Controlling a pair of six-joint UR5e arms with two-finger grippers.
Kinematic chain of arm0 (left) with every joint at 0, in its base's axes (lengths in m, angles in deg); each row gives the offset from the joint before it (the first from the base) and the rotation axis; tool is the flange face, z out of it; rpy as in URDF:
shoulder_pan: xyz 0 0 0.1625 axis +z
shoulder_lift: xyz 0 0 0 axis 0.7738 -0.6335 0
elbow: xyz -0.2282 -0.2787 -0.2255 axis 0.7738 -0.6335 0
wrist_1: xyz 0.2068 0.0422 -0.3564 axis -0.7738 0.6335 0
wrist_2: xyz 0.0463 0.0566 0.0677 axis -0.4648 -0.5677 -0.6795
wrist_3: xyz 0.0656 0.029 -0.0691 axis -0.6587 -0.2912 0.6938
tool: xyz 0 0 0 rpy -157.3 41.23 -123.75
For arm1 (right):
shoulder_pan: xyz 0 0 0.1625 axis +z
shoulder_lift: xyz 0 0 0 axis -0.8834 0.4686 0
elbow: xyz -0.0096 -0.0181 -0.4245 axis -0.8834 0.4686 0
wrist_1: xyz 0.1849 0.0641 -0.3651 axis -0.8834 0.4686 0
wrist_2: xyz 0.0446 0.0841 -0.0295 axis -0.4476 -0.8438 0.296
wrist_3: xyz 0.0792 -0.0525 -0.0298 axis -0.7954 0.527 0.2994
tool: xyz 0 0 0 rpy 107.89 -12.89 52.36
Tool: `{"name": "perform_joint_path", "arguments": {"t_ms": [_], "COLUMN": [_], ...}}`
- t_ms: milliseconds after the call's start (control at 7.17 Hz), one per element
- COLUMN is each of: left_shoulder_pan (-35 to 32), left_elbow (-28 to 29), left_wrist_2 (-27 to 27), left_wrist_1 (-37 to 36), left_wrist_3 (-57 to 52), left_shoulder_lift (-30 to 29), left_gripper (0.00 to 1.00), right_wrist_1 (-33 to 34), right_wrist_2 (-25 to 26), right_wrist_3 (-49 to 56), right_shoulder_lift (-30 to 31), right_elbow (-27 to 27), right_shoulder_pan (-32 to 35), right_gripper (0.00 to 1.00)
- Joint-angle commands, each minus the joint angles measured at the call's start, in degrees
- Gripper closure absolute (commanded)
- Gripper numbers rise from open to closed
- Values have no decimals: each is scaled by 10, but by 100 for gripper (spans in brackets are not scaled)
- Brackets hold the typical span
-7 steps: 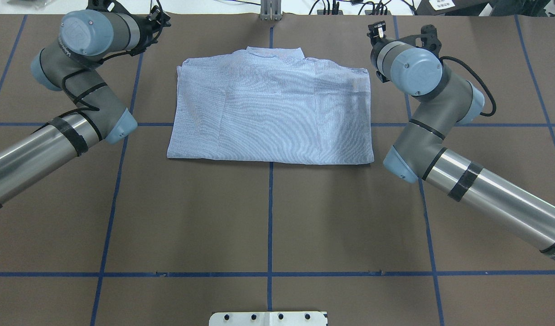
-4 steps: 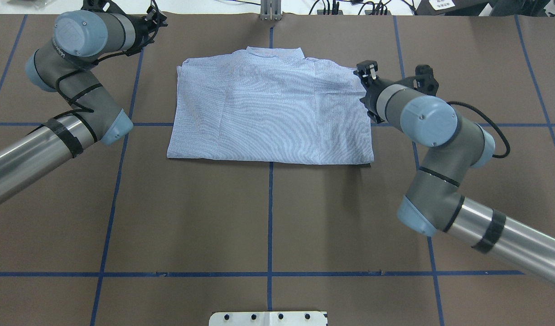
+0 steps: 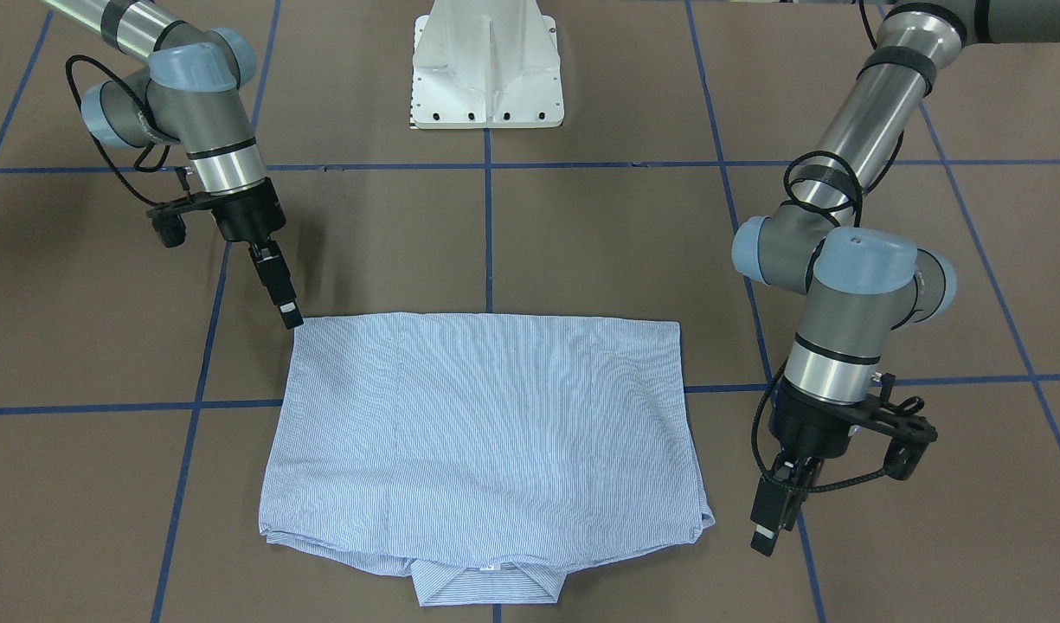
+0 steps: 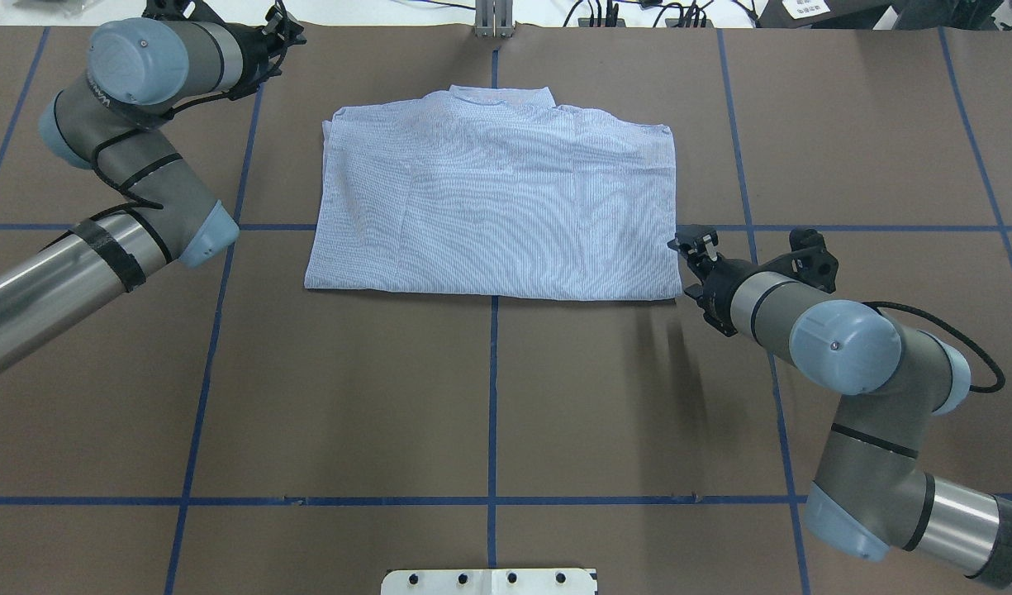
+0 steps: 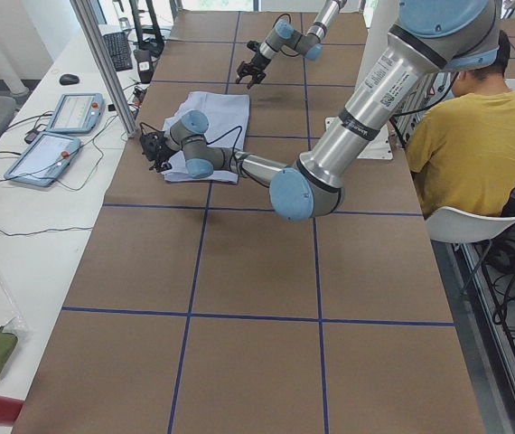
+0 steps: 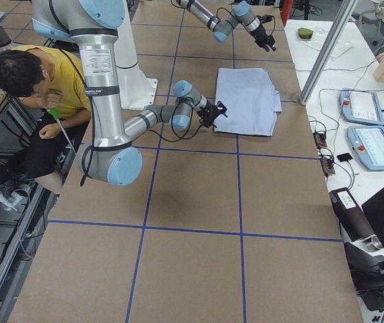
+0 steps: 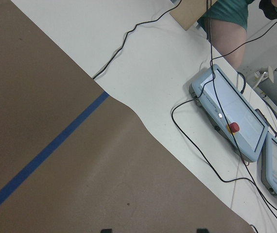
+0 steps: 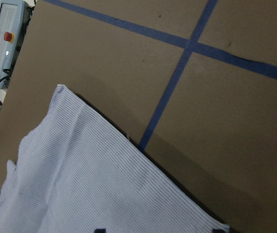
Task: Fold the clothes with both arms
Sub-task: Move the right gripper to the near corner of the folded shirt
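Note:
The light blue striped shirt [image 4: 497, 207] lies folded into a flat rectangle mid-table, collar at the far edge [image 3: 486, 588]. My right gripper [image 3: 289, 317] hangs at the shirt's near right corner, just off the cloth. In its wrist view the shirt's [image 8: 80, 184] edge runs diagonally, and the two fingertips at the bottom edge stand apart with nothing between them. It shows in the overhead view [image 4: 689, 246] too. My left gripper [image 3: 765, 535] hovers off the shirt's far left corner, open and empty, over bare mat [image 7: 80, 160]. It also shows at the overhead view's top left [image 4: 284, 31].
The white pedestal base [image 3: 486, 69] stands at the robot's side. A metal post [image 4: 493, 21] rises at the table's far edge. Control tablets [image 7: 231, 116] and cables lie on the white bench beyond. A seated person in yellow [image 5: 474, 136] is beside the table.
My right arm has swung back toward the robot along the shirt's right edge, from its far right corner to its near right corner. My left arm has stayed almost still.

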Motion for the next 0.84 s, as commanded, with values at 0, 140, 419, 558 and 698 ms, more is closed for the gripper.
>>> {"name": "perform_joint_path", "arguments": {"t_ms": [0, 140, 419, 558, 698], "left_shoulder_pan": [0, 0, 0, 0, 0], "left_elbow": [-8, -9, -9, -9, -9], "left_wrist_2": [0, 0, 0, 0, 0], "left_wrist_1": [-3, -2, 0, 1, 2], "left_wrist_3": [0, -1, 1, 1, 2], "left_shoulder_lift": [1, 1, 1, 1, 1], "left_gripper": [33, 33, 33, 33, 33], "right_wrist_1": [-1, -3, -7, -7, -7], "right_wrist_2": [10, 10, 10, 11, 11], "right_wrist_3": [-1, -1, 0, -1, -1], "right_shoulder_lift": [-11, -11, -14, -16, -16], "right_elbow": [14, 32, 54, 55, 52], "right_shoulder_pan": [-17, -17, -18, -18, -18], "right_gripper": [22, 22, 22, 23, 51]}}
